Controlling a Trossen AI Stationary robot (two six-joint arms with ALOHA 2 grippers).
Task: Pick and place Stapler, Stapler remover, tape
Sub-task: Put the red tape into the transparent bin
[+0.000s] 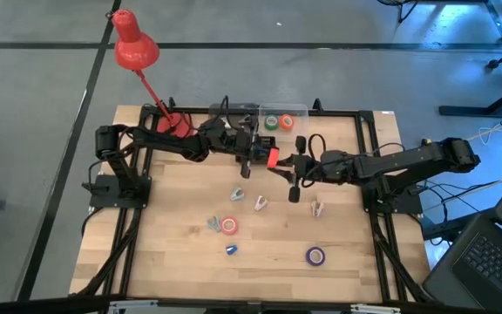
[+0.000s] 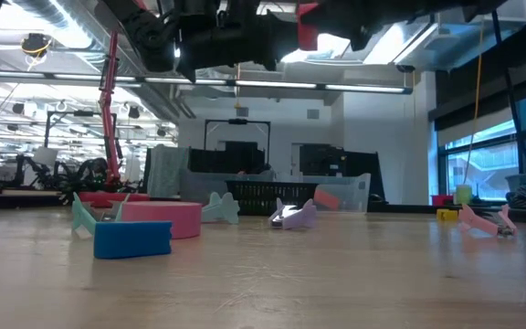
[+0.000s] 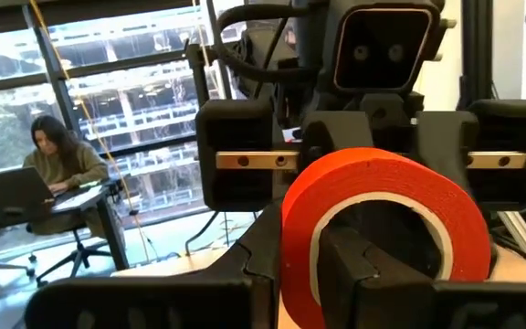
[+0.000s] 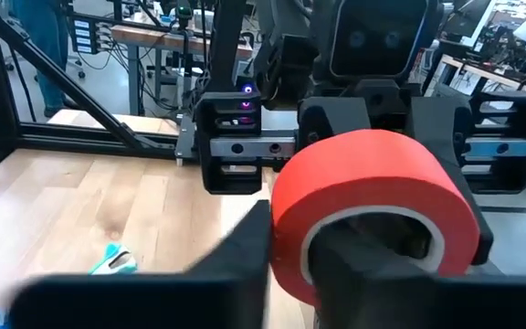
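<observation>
Red tape roll (image 1: 273, 158) held up mid-air between both grippers, above the middle of the frame.

The left gripper (image 1: 253, 157) and right gripper (image 1: 291, 166) are stretched toward each other, and the roll is seen pinched at both. Lower on the wooden table (image 1: 181, 253), another red roll (image 1: 229, 226) and a purple roll (image 1: 315, 255) are left lying. A person at a laptop (image 3: 57, 169) is seen by the windows.

Looks like a robot lab inside a big open office. Wood table (image 1: 260, 253) in a black metal frame, on a grey floor. Red lamp (image 1: 134, 44) at the far left corner. Laptop (image 1: 495, 257) at the near right. Beyond: big windows (image 2: 496, 155), ceiling lights, desks, and a person (image 3: 60, 164) working at a computer.
</observation>
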